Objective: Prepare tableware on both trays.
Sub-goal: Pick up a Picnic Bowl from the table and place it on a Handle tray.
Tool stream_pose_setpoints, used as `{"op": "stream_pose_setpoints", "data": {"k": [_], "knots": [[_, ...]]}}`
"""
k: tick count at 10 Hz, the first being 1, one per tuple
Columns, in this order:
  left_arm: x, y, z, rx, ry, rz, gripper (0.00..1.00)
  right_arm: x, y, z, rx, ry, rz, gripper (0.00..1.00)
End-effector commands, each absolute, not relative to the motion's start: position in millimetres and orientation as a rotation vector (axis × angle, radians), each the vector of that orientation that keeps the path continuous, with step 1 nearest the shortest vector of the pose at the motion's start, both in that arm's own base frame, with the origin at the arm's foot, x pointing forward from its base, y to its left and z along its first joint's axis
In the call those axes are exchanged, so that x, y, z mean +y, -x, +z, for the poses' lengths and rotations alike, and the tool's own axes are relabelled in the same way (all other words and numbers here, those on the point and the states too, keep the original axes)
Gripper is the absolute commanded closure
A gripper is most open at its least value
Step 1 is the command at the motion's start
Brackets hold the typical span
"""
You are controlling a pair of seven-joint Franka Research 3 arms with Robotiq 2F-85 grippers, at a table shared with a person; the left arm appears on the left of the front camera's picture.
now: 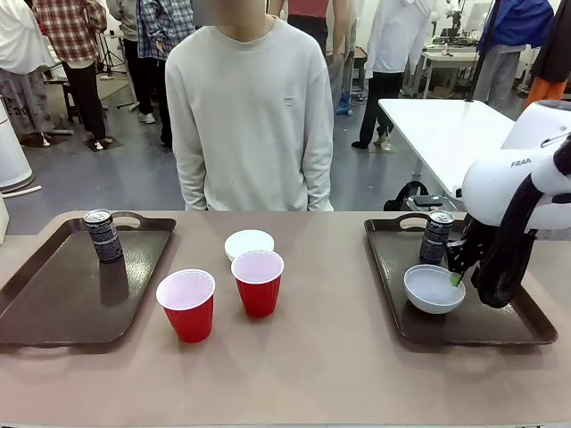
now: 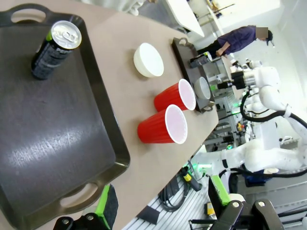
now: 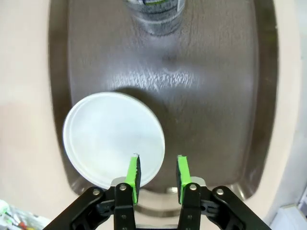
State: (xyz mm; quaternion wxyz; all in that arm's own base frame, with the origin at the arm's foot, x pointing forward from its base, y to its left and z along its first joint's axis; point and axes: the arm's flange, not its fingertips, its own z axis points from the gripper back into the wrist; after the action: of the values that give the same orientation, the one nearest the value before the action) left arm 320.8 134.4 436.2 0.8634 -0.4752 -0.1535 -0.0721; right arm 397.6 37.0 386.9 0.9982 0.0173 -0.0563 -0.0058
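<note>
On the left tray [image 1: 62, 294] a dark can [image 1: 103, 236] stands at the far end. Between the trays, on the table, are two red cups [image 1: 187, 305] [image 1: 258, 283] and a white bowl [image 1: 249, 243]. The right tray [image 1: 500, 325] holds a can [image 1: 436, 236] and a white bowl [image 1: 434, 289]. My right gripper [image 1: 457, 267] hangs at that bowl's right rim. In the right wrist view its fingers [image 3: 133, 172] stand apart and open, with the bowl's [image 3: 112, 139] edge just below them. My left gripper [image 2: 163, 206] is wide open short of the left tray's [image 2: 62, 143] near end, holding nothing.
A person in a pale sweater [image 1: 250, 116] stands at the far side of the table, hands out of sight. Behind the right tray stands a white table [image 1: 446, 134]. The right arm's white link [image 1: 517, 187] reaches over the right tray's far corner.
</note>
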Motion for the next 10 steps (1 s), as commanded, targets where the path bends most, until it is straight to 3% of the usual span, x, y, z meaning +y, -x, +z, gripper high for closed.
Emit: {"op": "stream_pose_setpoints", "data": {"k": [1,2,3,4,5,6,10], "knots": [[134.9,-320.7,436.8,-0.333,1.008,-0.148,0.0,52.2,-361.7,438.3,-0.126,-0.027,0.022,0.0],[134.9,-320.7,436.8,-0.333,1.008,-0.148,0.0,58.7,-349.8,461.9,-0.142,-0.041,0.041,0.43],[134.9,-320.7,436.8,-0.333,1.008,-0.148,0.0,62.5,-338.1,483.3,-0.142,-0.049,0.047,0.0],[134.9,-320.7,436.8,-0.333,1.008,-0.148,0.0,66.1,-328.3,499.0,-0.152,-0.05,0.041,0.23],[134.9,-320.7,436.8,-0.333,1.008,-0.148,0.0,67.3,-319.5,508.8,-0.154,-0.017,0.032,0.0],[134.9,-320.7,436.8,-0.333,1.008,-0.148,0.0,70.6,-318.7,511.7,-0.143,-0.009,0.024,0.12],[134.9,-320.7,436.8,-0.333,1.008,-0.148,0.0,64.3,-322.3,507.7,-0.165,-0.032,0.064,0.12]]}}
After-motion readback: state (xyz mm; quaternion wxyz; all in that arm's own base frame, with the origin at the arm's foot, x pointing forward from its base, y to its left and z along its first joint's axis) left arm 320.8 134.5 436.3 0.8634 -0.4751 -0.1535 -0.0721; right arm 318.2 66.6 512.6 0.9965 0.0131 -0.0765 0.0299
